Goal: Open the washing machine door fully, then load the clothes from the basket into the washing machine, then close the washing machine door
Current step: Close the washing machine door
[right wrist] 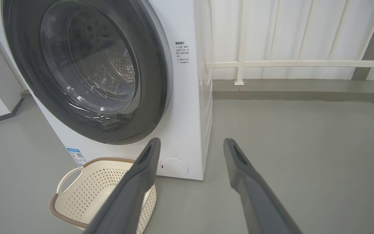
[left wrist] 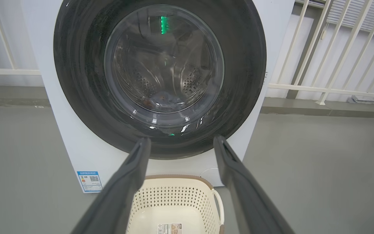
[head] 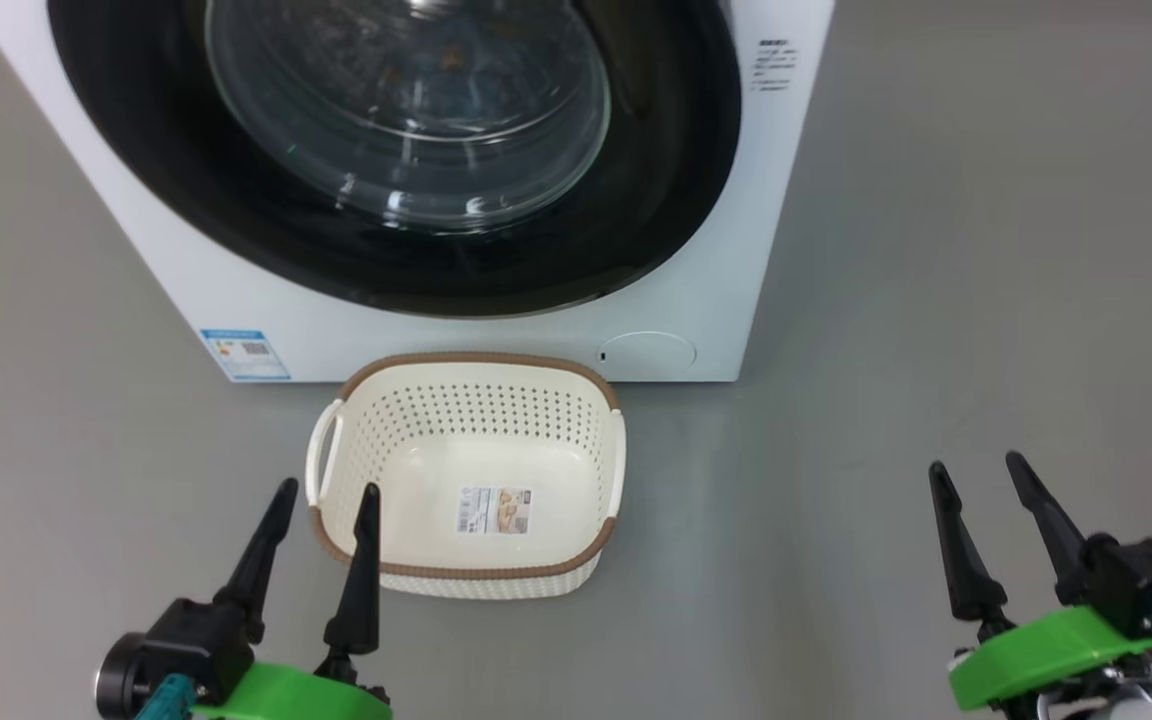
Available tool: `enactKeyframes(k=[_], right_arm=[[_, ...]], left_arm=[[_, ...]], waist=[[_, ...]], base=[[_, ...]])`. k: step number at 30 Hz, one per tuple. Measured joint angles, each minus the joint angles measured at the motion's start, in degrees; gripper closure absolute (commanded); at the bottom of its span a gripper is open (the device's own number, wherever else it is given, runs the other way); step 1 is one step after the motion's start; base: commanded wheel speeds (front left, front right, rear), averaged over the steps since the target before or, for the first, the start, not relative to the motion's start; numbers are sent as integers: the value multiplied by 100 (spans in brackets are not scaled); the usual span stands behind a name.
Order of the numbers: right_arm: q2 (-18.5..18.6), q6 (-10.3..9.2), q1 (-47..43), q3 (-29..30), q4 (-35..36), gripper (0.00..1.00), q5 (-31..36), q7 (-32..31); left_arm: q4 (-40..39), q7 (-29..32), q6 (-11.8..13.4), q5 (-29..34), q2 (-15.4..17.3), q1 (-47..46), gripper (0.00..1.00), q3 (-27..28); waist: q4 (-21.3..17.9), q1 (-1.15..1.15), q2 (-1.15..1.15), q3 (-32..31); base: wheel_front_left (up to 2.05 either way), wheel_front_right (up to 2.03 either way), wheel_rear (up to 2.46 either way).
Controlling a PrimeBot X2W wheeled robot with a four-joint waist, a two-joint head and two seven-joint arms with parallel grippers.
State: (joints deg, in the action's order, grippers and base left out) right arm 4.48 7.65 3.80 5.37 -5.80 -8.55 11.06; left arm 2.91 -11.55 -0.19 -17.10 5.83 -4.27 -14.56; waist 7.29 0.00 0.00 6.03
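Observation:
The white washing machine (head: 456, 335) stands ahead with its black-rimmed washing machine door (head: 656, 200) flat against the front. Through the glass in the left wrist view, a bit of the clothes (left wrist: 162, 99) lies low in the steel drum. The cream basket (head: 406, 440) sits on the floor before the machine, with just a label on its bottom. My left gripper (head: 326, 492) is open at the basket's near left corner. My right gripper (head: 978, 470) is open over bare floor at the right. The door (right wrist: 154, 84) and basket (right wrist: 86, 191) also show in the right wrist view.
Grey floor (head: 936, 300) spreads around the machine. A white railing (right wrist: 287, 63) runs behind it to the right. A blue energy label (head: 244, 355) and a round flap (head: 648, 355) mark the machine's lower front.

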Motion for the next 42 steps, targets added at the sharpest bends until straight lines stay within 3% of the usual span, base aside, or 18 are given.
enactKeyframes(k=[15, 42], right_arm=[[-187, 0, -845, 89, 936, 0, 92, -515], [-210, -1, -1096, 100, 927, 0, -30, -569]], left_arm=[[-14, 82, 168, -76, 74, 353, 0, 5], [-143, 198, 304, -219, 174, 582, 0, 4]], waist=[[-261, 0, 0, -435], [-255, 0, 0, -712]], base=[[0, 0, 0], [0, 0, 0]])
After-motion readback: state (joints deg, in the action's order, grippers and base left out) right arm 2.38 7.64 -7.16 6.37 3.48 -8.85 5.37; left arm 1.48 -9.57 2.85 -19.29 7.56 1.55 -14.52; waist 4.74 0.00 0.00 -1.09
